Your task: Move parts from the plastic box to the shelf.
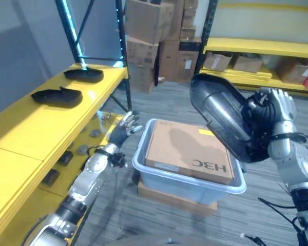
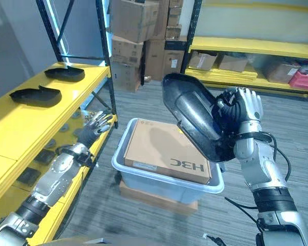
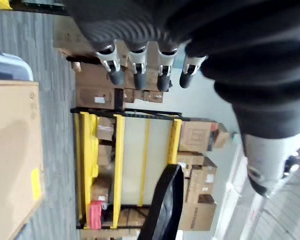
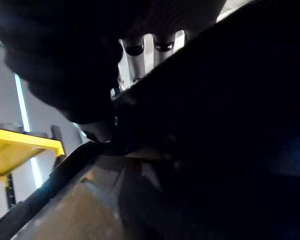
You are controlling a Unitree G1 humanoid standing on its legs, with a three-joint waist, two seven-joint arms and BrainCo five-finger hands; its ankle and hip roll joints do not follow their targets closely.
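My right hand [image 2: 245,114] is shut on a large black moulded plastic part [image 2: 195,118], holding it up tilted above the right side of the plastic box [image 1: 159,177]. The part also looms dark across the right wrist view [image 4: 230,115]. A flat cardboard carton [image 1: 187,151] lies across the top of the translucent box. My left hand [image 1: 124,128] hangs open with straight fingers between the box and the yellow shelf [image 1: 41,128]. Two black parts rest on the shelf top, one nearer [image 1: 56,96] and one farther back [image 1: 83,74].
The box stands on a flat cardboard carton [image 1: 177,200] on the grey floor. Small dark items [image 1: 66,156] lie on the shelf's lower level. Stacked cartons [image 1: 154,36] and a second yellow rack [image 1: 256,48] stand behind.
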